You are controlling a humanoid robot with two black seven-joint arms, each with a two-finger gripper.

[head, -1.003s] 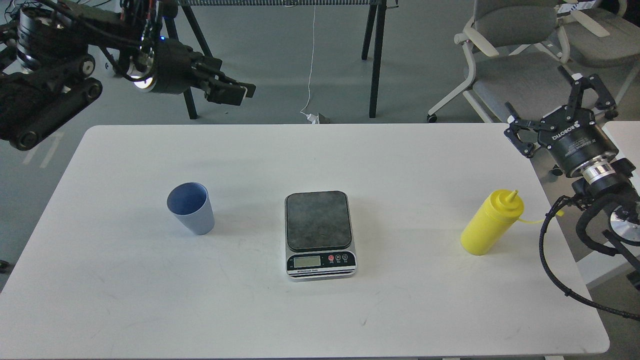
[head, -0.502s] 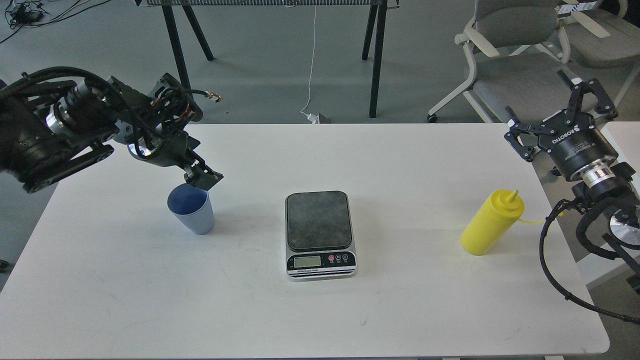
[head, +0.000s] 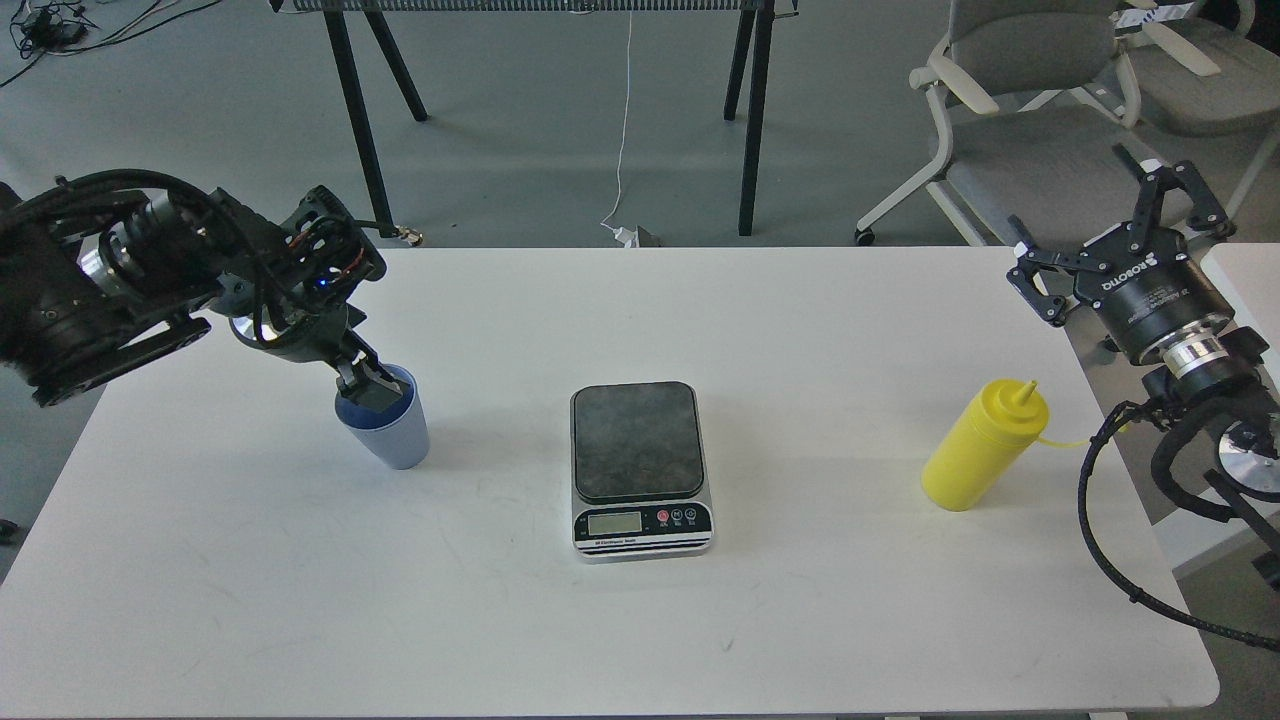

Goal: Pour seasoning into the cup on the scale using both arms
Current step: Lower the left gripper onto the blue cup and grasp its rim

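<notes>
The light blue cup (head: 392, 438) stands upright on the white table (head: 800, 330), left of the scale (head: 638, 440). The scale's dark weighing plate is bare. My left gripper (head: 370, 388) points down at the cup's mouth, with a dark fingertip above the rim; I cannot tell its fingers apart. The yellow seasoning bottle (head: 980, 450) stands at the right, nozzle up, its tethered cap hanging off to the right. My right gripper (head: 1085, 205) is open and empty, above and behind the bottle, near the table's right edge.
Grey office chairs (head: 1040, 130) stand behind the table's right corner. Black stand legs (head: 750, 110) and a white cable (head: 622, 130) are on the floor behind the table. My right arm's black cable (head: 1100, 540) loops over the table's right edge.
My left gripper has swung down from high behind the table to the cup's mouth, its tip now above the rim. The right gripper has barely shifted. Cup, scale and bottle have not moved.
</notes>
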